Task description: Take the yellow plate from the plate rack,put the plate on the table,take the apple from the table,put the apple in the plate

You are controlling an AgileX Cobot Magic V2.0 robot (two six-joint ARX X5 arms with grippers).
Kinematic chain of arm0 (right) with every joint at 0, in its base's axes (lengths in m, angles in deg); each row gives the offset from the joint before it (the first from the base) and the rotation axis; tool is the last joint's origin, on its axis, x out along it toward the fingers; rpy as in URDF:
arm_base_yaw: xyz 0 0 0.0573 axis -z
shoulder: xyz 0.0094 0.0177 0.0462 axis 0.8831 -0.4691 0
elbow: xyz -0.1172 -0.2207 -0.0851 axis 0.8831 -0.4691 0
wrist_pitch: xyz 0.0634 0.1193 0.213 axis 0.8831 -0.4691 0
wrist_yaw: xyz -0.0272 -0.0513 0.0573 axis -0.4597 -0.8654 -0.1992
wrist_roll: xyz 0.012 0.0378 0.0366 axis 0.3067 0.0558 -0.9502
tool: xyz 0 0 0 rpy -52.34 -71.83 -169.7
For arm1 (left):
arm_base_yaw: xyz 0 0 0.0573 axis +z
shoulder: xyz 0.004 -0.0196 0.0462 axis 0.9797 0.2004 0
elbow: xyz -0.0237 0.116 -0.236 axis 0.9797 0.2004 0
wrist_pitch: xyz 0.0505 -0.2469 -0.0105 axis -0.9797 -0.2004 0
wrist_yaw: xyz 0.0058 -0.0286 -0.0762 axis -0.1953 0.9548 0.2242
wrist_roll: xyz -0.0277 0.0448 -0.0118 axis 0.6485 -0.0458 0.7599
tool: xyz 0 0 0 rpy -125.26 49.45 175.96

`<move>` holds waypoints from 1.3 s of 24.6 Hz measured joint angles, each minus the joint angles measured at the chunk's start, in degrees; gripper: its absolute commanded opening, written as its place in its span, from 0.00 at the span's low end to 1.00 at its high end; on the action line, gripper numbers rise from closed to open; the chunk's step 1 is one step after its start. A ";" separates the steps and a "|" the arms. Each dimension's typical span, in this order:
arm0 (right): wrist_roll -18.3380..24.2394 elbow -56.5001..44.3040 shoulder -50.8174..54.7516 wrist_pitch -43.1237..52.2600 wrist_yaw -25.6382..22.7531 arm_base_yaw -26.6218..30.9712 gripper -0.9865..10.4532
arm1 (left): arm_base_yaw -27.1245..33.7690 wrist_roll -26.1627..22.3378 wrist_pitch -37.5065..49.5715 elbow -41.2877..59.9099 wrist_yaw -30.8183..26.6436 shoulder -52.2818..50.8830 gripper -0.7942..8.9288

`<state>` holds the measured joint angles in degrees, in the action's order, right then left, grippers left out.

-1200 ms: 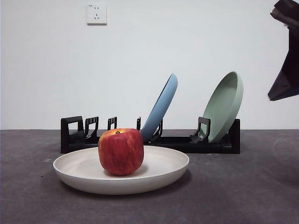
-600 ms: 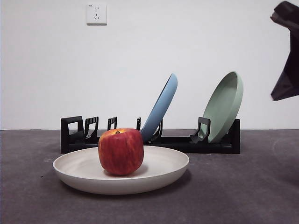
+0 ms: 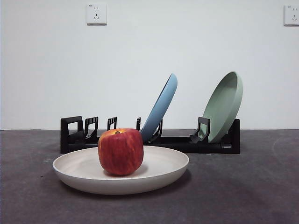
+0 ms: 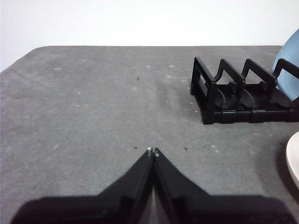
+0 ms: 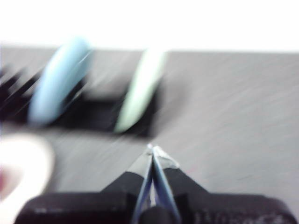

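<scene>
Apple (image 3: 120, 151) upright in plate (image 3: 159, 175), stem up. Left gripper (image 4: 153, 151) and right gripper (image 5: 152, 149) closed, empty; right view blurred.

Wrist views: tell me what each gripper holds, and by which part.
Nothing. The left gripper and right gripper are both shut on nothing; the apple sits free in the yellow plate.

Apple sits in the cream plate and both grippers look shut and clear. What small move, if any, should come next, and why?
Probably none beyond parking both arms. The red apple rests inside the wide cream-coloured yellow plate, which lies flat on the dark grey table in front of the black slotted plate rack. The left gripper and right gripper are shut, holding nothing.
</scene>
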<state>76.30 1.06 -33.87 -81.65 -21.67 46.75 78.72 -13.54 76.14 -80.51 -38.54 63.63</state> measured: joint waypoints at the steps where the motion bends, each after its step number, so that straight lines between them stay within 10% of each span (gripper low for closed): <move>1: 0.37 -0.70 2.49 0.04 0.00 2.73 0.09 | 0.00 0.00 0.00 0.00 0.00 0.00 0.08; 11: 1.77 -17.20 14.53 15.43 9.09 12.13 0.09 | 0.00 0.00 0.00 0.00 0.00 0.00 0.08; 32: 0.17 -25.22 14.80 14.23 9.75 12.28 0.09 | 0.00 0.00 0.00 0.00 0.00 0.00 0.08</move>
<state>76.47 -24.16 -19.07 -67.43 -11.93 59.04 78.72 -13.54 76.14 -80.51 -38.54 63.63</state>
